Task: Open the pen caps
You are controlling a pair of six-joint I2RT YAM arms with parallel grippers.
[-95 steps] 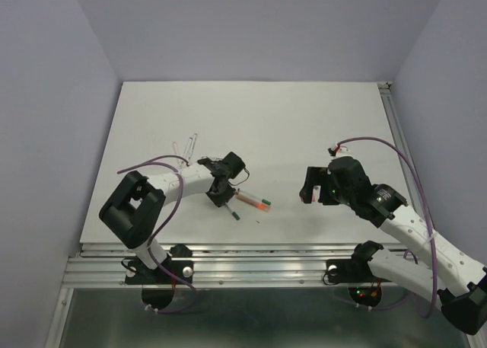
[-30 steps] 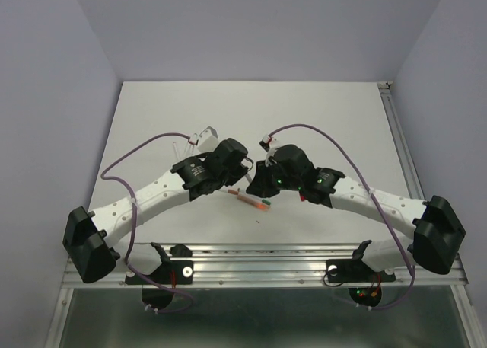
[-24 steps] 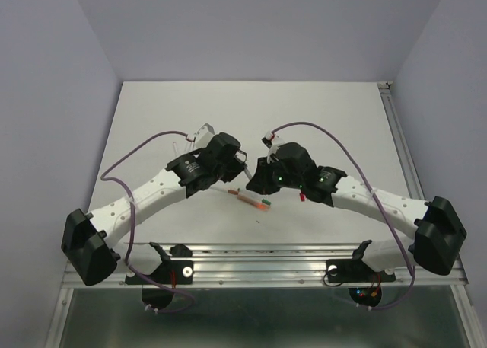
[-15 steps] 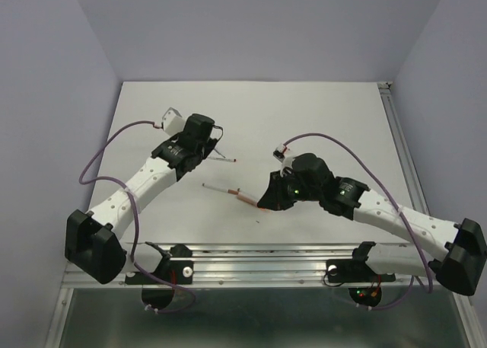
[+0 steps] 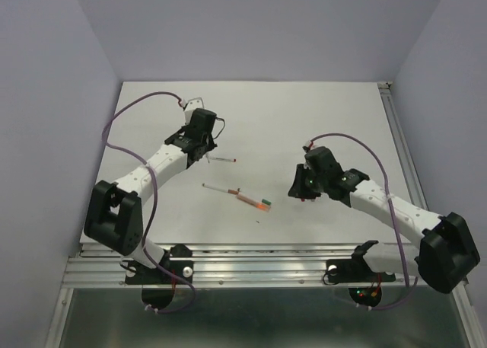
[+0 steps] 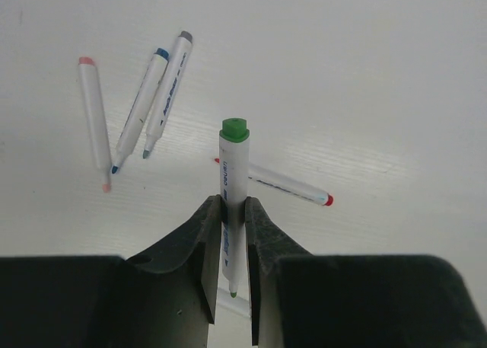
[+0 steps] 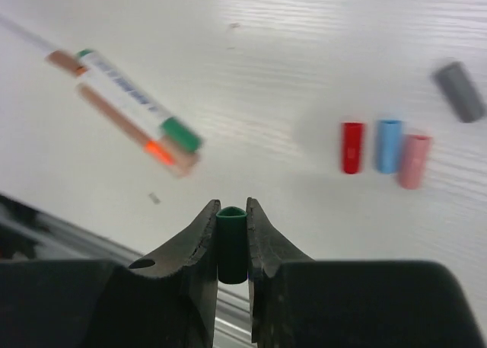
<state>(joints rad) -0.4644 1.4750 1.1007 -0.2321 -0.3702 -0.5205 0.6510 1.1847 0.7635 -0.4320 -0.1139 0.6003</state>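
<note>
My left gripper [image 6: 232, 203] is shut on a white pen barrel [image 6: 233, 173], held upright with its bare green tip down between the jaws and a green plug on top. It hovers at the back left [image 5: 199, 151]. My right gripper [image 7: 231, 207] is shut on a stubby green pen cap [image 7: 231, 241], low over the table at the right [image 5: 295, 189]. Loose red [image 7: 351, 147], blue [image 7: 389, 145], pink [image 7: 414, 161] and grey [image 7: 459, 91] pen caps lie ahead of it. Two capped pens, one with a green cap [image 7: 181, 133] and one orange [image 7: 160, 151], lie at centre.
Uncapped pens lie beneath the left gripper: red-ended [image 6: 281, 185], grey [image 6: 169, 89], blue [image 6: 141, 108] and pink [image 6: 95, 123]. The two capped pens lie mid-table [image 5: 251, 199]. A metal rail [image 5: 266, 253] runs along the near table edge.
The two grippers, close together over the middle a second ago, have pulled apart. The left went back-left with the pen barrel; the right went right with the green cap.
</note>
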